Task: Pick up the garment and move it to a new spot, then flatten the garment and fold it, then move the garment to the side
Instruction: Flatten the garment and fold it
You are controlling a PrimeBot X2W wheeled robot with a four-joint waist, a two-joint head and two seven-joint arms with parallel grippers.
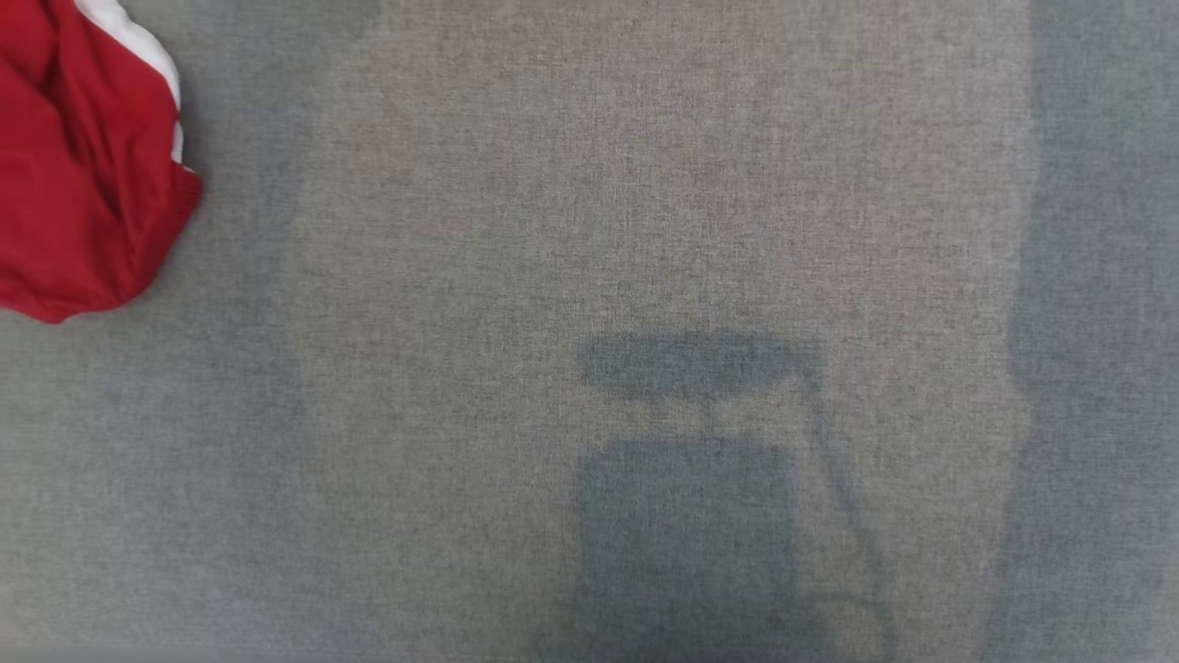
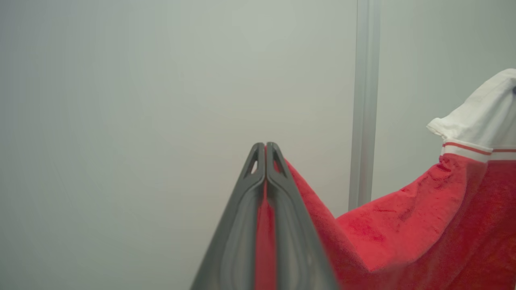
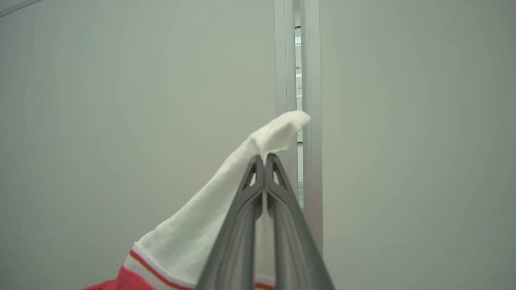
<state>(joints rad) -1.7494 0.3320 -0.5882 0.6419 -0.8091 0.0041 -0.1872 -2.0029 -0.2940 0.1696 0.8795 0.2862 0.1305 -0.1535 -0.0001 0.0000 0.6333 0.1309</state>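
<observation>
Though red dominates, garment point(image 1: 83, 184) has white.

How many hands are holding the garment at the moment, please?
2. The left hand is shut on red cloth of the garment; the right hand is shut on its white end. None hidden.

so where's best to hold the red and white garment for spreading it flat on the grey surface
At two edge points, edge-on, as now: the left gripper is shut on a red fold of the garment, the right gripper on its white section beyond the striped band. The cloth sags between them, so wider-apart grips would likely stretch it flat over the grey surface.
</observation>
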